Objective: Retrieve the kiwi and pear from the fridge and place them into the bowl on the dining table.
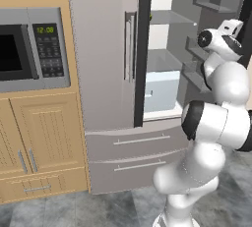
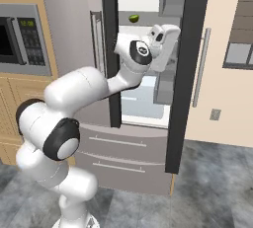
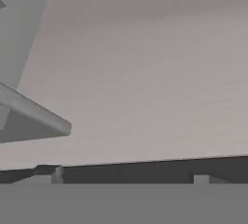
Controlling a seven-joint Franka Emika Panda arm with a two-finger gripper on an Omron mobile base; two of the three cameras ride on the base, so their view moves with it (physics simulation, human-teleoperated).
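Observation:
The fridge (image 1: 106, 54) stands with its left door shut and its right door (image 2: 190, 74) swung open, showing white walls, clear shelves and a pale drawer (image 1: 161, 91). A small green fruit (image 2: 133, 18) lies on an upper shelf; I cannot tell whether it is the kiwi or the pear. My hand (image 2: 165, 37) is raised inside the opening, to the right of and slightly below that fruit. In the hand view the gripper (image 3: 128, 177) faces a plain grey panel with its tips far apart and nothing between them. The bowl and the dining table are out of view.
A built-in microwave (image 1: 32, 51) sits in wood cabinets left of the fridge. Two grey freezer drawers (image 1: 140, 155) lie below the doors. Door bins (image 1: 199, 76) line the open side. A slanting grey bar (image 3: 36, 111) is close to the hand.

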